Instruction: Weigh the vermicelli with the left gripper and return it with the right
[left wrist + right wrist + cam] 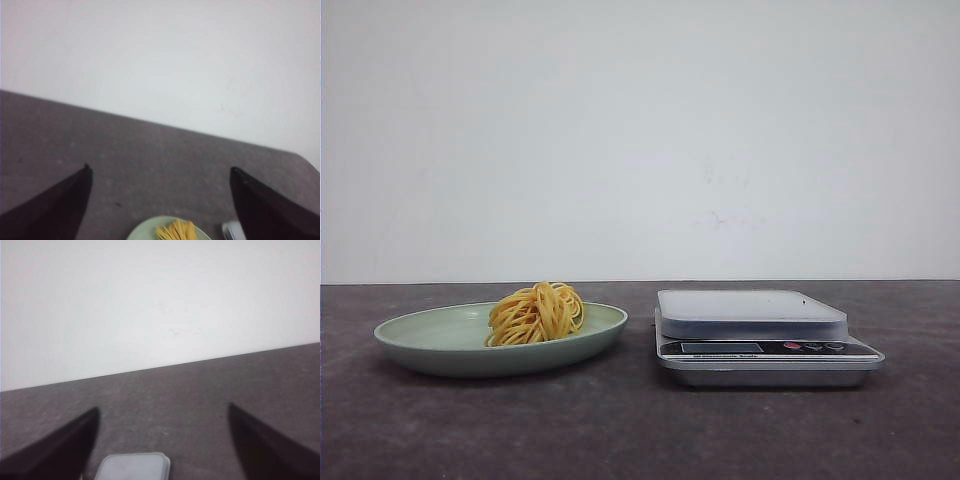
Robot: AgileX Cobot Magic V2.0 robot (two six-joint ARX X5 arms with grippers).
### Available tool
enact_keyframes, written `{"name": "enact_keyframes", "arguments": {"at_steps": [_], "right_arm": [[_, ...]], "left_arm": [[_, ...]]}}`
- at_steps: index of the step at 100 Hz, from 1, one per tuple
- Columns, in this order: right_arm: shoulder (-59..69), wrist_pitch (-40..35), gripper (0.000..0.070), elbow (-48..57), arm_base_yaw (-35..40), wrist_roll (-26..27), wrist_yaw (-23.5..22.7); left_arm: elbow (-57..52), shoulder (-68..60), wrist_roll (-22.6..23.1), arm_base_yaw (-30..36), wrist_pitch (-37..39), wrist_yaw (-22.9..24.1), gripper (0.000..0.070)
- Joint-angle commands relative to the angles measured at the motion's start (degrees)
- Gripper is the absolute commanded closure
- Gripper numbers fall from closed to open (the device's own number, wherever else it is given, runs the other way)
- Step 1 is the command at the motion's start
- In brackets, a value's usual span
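A nest of yellow vermicelli [536, 313] lies in a pale green plate [430, 342] on the left of the dark table. A silver kitchen scale [752, 312] with a flat grey pan stands to its right. Neither gripper shows in the front view. In the left wrist view, my left gripper [161, 170] is open and empty, held high above the table, with the vermicelli [176, 231] and plate [145, 231] below it. In the right wrist view, my right gripper [163, 410] is open and empty, above the scale pan [132, 466].
A plain white wall [640, 130] stands behind the table's far edge. The dark table surface [640, 430] runs in front of the plate and scale. A corner of the scale [230, 231] shows beside the plate in the left wrist view.
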State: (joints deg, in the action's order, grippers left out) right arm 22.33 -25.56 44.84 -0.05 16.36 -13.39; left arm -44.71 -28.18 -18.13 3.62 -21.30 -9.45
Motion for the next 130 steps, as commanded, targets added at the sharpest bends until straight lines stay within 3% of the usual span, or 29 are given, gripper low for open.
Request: {"name": "enact_keyframes", "arguments": {"at_steps": [1,36,53,73,130], "right_arm": [[1.11,-0.02,0.0091,2.12,-0.02,-1.81,-1.22],[7.58,-2.6,0.0091,6.16,0.11,-2.05,-5.66],[9.31,-2.69,0.0091,6.19,0.44,-2.23,-6.34],[9.79,-3.54,0.0091,6.19,0.79,-2.32,-6.32],[9.77,-6.34,0.0091,6.19,0.79,-3.32,-7.72]], "left_arm": [[-1.05,-1.03,1.11,0.17,0.72,-1.36,0.0146],[-7.69,-25.68,-1.11,9.79,4.57,-1.88,0.0186],[-12.5,-41.77,-1.4,16.39,4.09,1.86,0.0186],[-14.71,-54.64,-2.75,20.28,4.59,2.67,0.0185],[-14.82,-67.98,-2.56,26.93,8.72,8.7,0.0186]]}}
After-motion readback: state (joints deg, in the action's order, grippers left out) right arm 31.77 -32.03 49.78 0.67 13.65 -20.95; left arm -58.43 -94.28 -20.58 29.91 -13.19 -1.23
